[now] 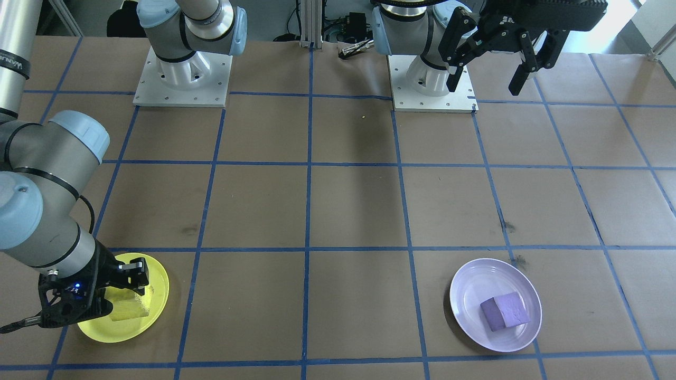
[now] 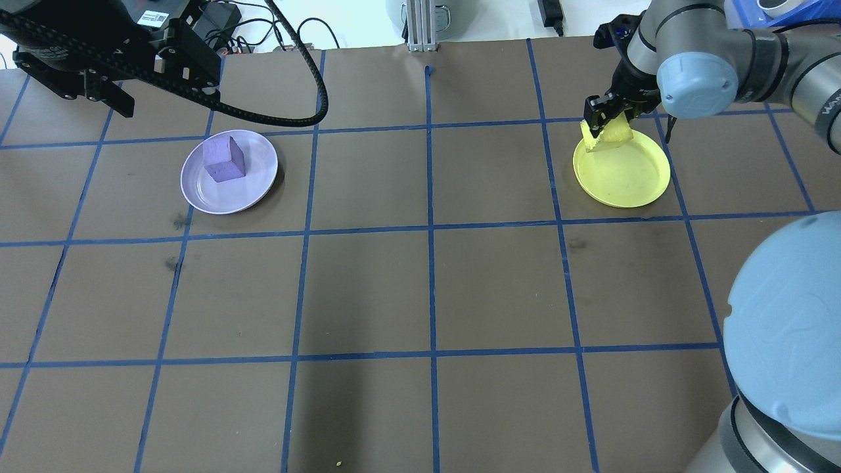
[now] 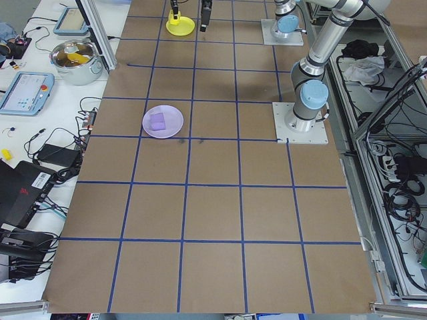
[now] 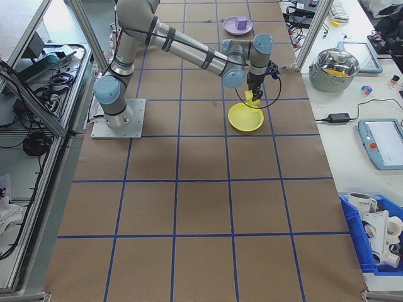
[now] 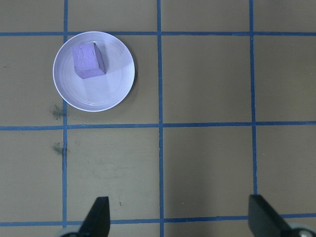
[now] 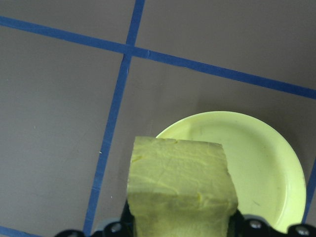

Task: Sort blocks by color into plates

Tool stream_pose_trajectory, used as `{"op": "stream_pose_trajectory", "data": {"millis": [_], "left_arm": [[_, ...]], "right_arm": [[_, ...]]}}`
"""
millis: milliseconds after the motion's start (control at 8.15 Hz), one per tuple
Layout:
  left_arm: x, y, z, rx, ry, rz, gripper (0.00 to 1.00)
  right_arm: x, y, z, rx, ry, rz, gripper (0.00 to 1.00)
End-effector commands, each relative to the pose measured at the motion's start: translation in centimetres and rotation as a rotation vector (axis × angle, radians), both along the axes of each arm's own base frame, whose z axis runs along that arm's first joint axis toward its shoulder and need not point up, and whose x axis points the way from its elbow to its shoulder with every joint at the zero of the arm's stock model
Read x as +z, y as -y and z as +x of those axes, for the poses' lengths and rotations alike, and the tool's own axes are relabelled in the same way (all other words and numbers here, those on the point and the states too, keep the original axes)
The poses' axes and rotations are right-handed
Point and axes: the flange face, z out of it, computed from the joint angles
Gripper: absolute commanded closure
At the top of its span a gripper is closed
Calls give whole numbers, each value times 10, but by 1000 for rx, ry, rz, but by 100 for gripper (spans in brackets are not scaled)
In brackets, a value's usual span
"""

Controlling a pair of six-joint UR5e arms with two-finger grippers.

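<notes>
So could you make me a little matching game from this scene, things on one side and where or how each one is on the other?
Things:
1. purple block
2. yellow block
3. left gripper
4. yellow plate

States:
A. held between closed fingers, above a plate's edge
B. open, holding nothing, raised over the table
C. lying in the lavender plate
D. under the right gripper, nothing resting on it

Pairs: 1-C, 2-A, 3-B, 4-D
</notes>
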Motion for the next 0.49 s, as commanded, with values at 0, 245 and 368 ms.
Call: {"op": "stream_pose_trajectory", "data": {"millis": [0,245,368], "left_arm": [[0,0,0,1,0,0,0],[0,0,0,0,0,0,0],[0,0,0,0,0,0,0]], "right_arm": [[-20,-4,-22,102,-4,44,100],[-31,-6,-23,102,5,87,100],[-35,-6,-23,104,6,97,100]]}}
